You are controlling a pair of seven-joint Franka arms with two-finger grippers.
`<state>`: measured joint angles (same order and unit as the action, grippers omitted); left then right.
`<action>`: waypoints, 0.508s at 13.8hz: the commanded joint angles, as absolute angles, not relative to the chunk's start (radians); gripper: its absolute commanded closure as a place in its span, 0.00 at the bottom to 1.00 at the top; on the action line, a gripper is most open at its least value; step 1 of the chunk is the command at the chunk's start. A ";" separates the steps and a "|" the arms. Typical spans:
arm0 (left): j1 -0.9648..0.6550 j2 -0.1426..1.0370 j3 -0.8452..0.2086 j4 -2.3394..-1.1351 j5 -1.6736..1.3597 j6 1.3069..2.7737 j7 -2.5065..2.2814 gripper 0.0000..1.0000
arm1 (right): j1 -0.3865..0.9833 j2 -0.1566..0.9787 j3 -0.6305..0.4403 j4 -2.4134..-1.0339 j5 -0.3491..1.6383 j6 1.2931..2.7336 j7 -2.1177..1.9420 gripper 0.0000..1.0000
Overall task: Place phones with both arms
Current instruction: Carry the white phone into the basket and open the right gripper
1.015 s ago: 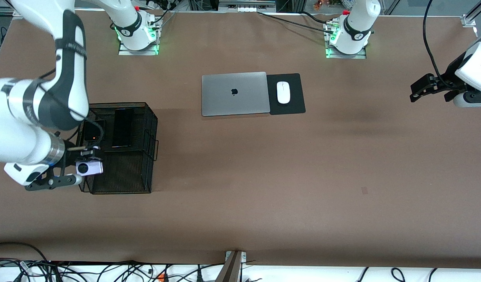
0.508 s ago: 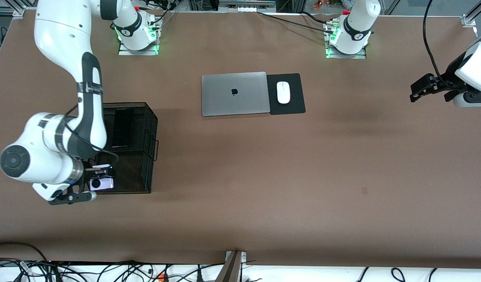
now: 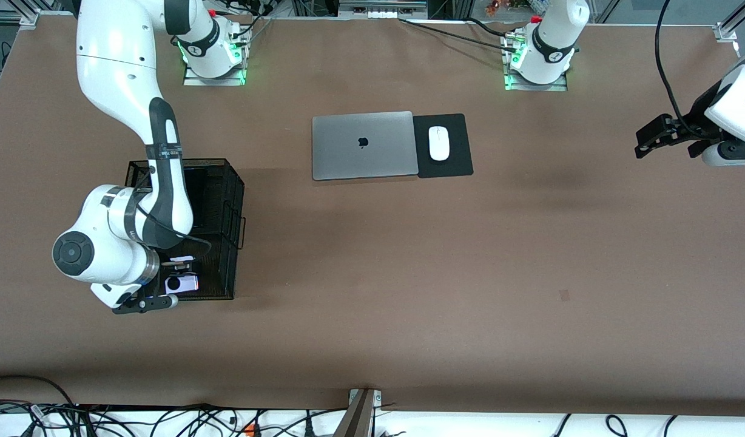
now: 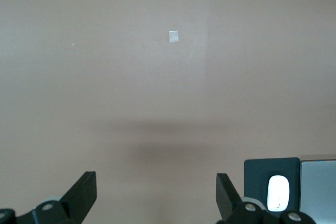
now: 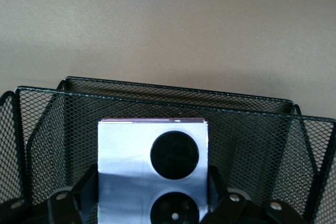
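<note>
White-lilac phone (image 3: 182,283) with two black circles sits clamped in the right gripper's (image 3: 177,280) jaws at the lower left of the front view, inside the black mesh basket (image 3: 227,200) at its end nearer the camera. In the right wrist view the phone (image 5: 152,171) stands upright between the mesh walls (image 5: 252,129). At the right edge, the left gripper (image 3: 664,138) waits over bare counter (image 3: 409,273), jaws wide apart. A grey laptop (image 3: 363,145) and a white mouse (image 3: 438,143) on a black pad (image 3: 454,164) lie at upper centre.
</note>
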<state>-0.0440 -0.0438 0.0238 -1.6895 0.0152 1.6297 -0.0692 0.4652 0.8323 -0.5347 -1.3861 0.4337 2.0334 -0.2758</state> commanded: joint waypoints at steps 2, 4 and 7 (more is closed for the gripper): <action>-0.044 -0.038 0.023 -1.667 0.015 1.609 -0.064 0.00 | 0.463 0.805 -0.534 -1.407 0.454 2.010 -0.275 0.64; -0.044 -0.038 0.023 -1.667 0.015 1.609 -0.064 0.00 | 0.460 0.801 -0.535 -1.405 0.454 1.990 -0.246 0.00; -0.044 -0.038 0.023 -1.667 0.015 1.609 -0.063 0.00 | 0.462 0.770 -0.555 -1.391 0.451 1.932 -0.238 0.00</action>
